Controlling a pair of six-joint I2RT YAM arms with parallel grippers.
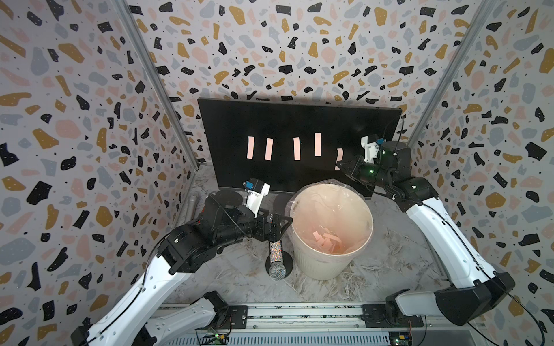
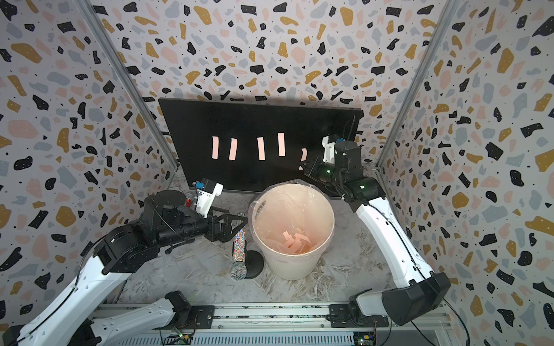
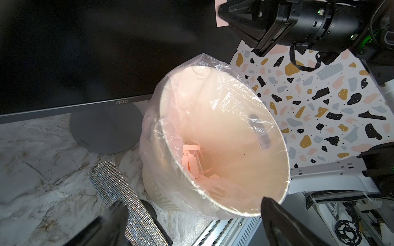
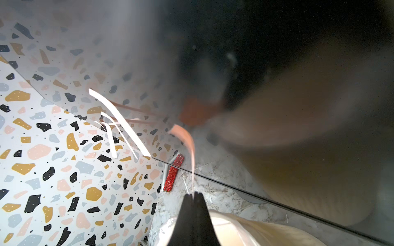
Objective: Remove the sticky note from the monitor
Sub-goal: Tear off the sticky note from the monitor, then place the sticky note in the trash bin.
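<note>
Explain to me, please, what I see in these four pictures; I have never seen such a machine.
These are two robot arms over a marble table, each ending in a two-fingered claw. Two pictures look down from above, almost the same view; the other two come from a camera on each wrist. At the back stands a black monitor with four flat notes on its screen. In front are a cream bin lined with plastic, with loose notes inside, and a glittery microphone. The right claw is shut on one curled pink sticky note at the screen. The left claw is open and empty, beside the bin.
</note>
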